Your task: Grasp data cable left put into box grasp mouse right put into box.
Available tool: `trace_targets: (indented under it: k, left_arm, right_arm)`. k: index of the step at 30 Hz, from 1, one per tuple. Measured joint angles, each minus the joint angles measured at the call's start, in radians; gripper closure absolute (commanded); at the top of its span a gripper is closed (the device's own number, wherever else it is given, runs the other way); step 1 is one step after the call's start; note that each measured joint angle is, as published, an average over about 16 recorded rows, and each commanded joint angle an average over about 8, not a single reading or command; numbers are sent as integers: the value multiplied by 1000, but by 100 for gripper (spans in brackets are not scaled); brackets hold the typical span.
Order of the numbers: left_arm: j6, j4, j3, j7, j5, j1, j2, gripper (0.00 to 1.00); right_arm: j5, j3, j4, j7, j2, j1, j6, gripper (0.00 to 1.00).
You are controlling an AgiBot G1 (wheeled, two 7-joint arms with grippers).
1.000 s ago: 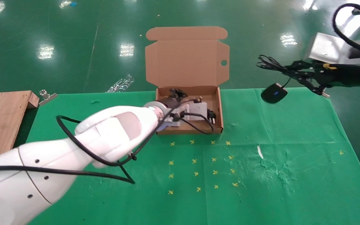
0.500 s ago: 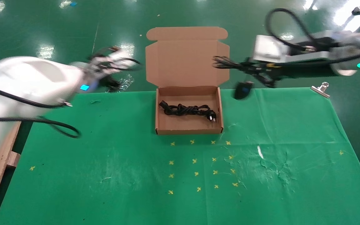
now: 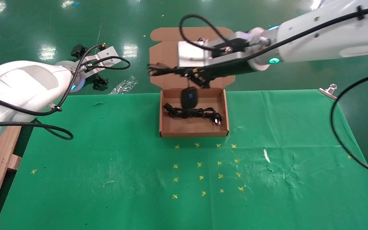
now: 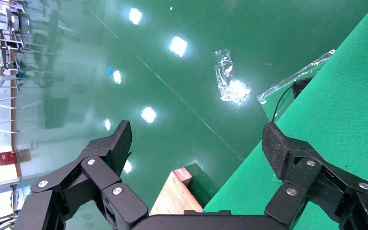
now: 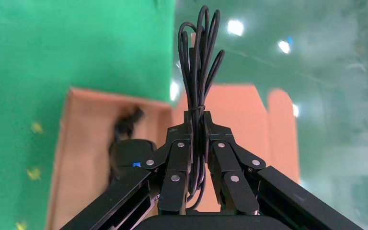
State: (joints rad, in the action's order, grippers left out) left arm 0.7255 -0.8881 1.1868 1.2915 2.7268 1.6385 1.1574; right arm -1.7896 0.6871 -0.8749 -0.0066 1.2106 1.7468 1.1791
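Green cloth (image 3: 107, 159) carries the box (image 3: 193, 131), the data cable (image 3: 192, 112) inside. Right gripper (image 3: 196, 77) pinches the mouse's cord; the mouse (image 3: 189, 97) dangles above the box. Left gripper (image 3: 89, 68) gapes wide, far left.

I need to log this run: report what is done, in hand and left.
Done: the data cable lies in the box, and the left hand is open, off the table's left far corner. In hand: the right hand grips the mouse's bundled cord, the mouse dangling over the box. Left: lower and release it.
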Motion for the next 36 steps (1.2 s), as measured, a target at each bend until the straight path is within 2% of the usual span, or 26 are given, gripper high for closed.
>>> trace_targets:
  k: [7, 14, 15, 16, 22, 24, 36]
  left_arm:
    - [4, -7, 0, 8, 7, -2, -2, 0]
    - [6, -11, -1, 10, 10, -3, -3, 0]
    - [6, -11, -1, 11, 10, -3, -3, 0]
    - [6, -11, -1, 11, 10, -3, -3, 0]
    - [6, -12, -1, 11, 10, -3, -4, 0]
    - [6, -12, -1, 12, 10, -3, -4, 0]
    - [6, -12, -1, 11, 11, -3, -4, 0]
  right_arm:
    - [27, 2, 133, -29, 42, -28, -11, 100]
    - [31, -6, 296, -58, 60, -66, -84, 100]
    - [31, -7, 321, -63, 62, -71, -98, 98]
    - [30, -9, 343, -68, 64, -76, -112, 91]
    - [27, -14, 441, -92, 77, -95, -176, 16]
    - [27, -15, 457, -96, 79, -98, -188, 0]
    - [28, -16, 455, -95, 79, -99, -188, 0]
